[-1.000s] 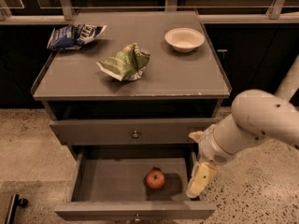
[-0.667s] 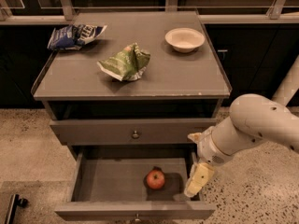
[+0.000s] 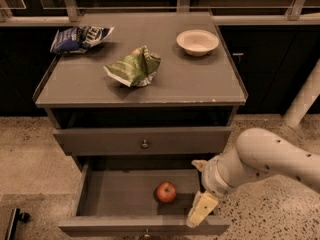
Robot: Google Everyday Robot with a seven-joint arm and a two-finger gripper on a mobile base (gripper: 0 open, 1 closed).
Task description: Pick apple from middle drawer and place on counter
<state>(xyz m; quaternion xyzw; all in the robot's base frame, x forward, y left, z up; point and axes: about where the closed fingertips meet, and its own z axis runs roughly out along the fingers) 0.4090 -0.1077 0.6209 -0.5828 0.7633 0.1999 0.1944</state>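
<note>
The red apple (image 3: 166,192) lies in the pulled-out middle drawer (image 3: 100,199), right of the drawer's centre. My gripper (image 3: 198,188) hangs over the drawer's right end, just right of the apple and not touching it. Its cream fingers (image 3: 202,209) stand apart and hold nothing. The grey counter (image 3: 200,81) is the cabinet's top, above the drawers.
On the counter are a crumpled green foil bag (image 3: 134,67), a blue snack bag (image 3: 77,38) at the back left and a white bowl (image 3: 197,41) at the back right. A closed drawer with a brass knob (image 3: 145,144) sits above the open one. A white post (image 3: 305,96) stands to the right.
My arm has moved lower; the gripper stays beside the apple. The apple and the counter items have not moved.
</note>
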